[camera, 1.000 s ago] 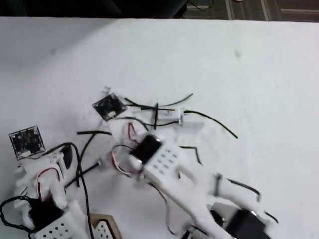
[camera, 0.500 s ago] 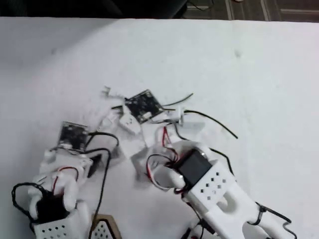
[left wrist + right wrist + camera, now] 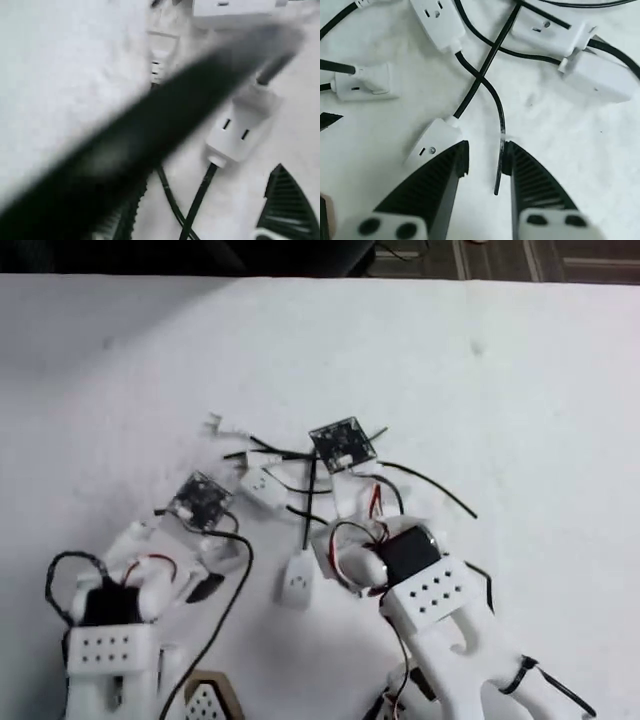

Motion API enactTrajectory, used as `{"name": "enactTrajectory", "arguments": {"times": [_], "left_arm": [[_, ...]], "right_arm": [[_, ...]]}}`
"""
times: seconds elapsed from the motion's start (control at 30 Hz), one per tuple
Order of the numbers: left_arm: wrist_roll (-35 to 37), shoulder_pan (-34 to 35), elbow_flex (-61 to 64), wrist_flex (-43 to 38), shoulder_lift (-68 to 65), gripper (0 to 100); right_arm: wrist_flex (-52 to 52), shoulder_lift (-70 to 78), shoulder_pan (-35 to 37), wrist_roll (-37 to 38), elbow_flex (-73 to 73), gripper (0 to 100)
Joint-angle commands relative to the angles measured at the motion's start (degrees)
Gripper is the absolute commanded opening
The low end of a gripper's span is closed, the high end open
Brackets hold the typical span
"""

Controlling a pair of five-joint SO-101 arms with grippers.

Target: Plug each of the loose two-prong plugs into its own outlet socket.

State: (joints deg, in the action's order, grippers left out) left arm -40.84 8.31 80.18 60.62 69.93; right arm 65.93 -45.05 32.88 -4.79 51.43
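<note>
On the left of the white surface (image 3: 520,360) the left arm is lying low, and its pincer (image 3: 212,566) is resting close to the surface. In the left wrist view a blurred black cable (image 3: 165,125) is crossing in front, so I cannot tell how far this pincer is opened. One black finger (image 3: 287,210) is showing near a white two-slot socket (image 3: 235,132). In the high view this socket is lying flat between the two arms, with its cord running toward the far side.

Further right, the right pincer (image 3: 485,152) is standing partly opened and is gripping nothing. The loose end of a thin black cord (image 3: 498,165) is lying in the gap, close to one finger. A small white connector (image 3: 432,142) is lying just beside the other finger. Beyond them a three-hole socket (image 3: 437,15), what looks like a white plug (image 3: 362,82) and a long white body (image 3: 597,75) are lying among crossing cords. I cannot read any marking on them.
</note>
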Motion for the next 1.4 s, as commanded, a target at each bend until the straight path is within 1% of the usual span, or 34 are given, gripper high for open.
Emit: {"name": "enactTrajectory", "arguments": {"times": [0.0,0.07,0.23,0.37,0.47,0.67,0.8,0.9,1.07,1.13,1.23,1.37], "left_arm": [[-2.64,-2.68,-2.37,-4.40,-6.73,37],[-2.99,-3.65,-2.37,-7.38,-9.63,37],[-2.99,-3.82,-2.37,-14.86,-15.78,37],[-2.99,-3.82,-3.43,-18.20,-21.41,37],[-2.90,-3.82,-6.68,-17.41,-26.15,35],[-2.99,-6.99,-11.08,-17.14,-35.30,24],[-3.16,-9.45,-11.43,-15.56,-35.82,18],[-3.16,-10.77,-11.52,-16.00,-35.82,13],[-2.55,-8.75,-17.93,-15.03,-35.74,4],[-2.37,-7.25,-22.07,-13.19,-36.09,2],[0.97,-5.93,-28.04,-10.02,-36.26,2],[2.73,-6.29,-34.81,-7.74,-36.35,2]], "right_arm": [[-1.89,-1.63,-0.75,0.70,0.53,11.5],[-1.89,-1.63,-1.36,0.79,0.53,11.5],[-1.98,-1.63,-5.58,1.05,0.53,11.5],[-2.07,-1.63,-6.64,1.05,0.62,11.5],[-2.07,-1.63,-6.46,1.05,0.70,11.5],[-2.07,-1.63,-6.55,1.05,0.79,11.3],[-1.89,-1.63,-6.55,1.05,0.79,11.3],[-1.89,-1.63,-6.64,0.97,0.79,11.3],[-1.89,-1.63,-6.64,0.88,0.79,11.2],[-1.98,-1.45,-6.64,0.88,0.79,11.2],[-2.07,-1.19,-6.64,0.88,0.79,11.2],[-2.07,-1.19,-6.64,0.88,0.79,11.2]]}}
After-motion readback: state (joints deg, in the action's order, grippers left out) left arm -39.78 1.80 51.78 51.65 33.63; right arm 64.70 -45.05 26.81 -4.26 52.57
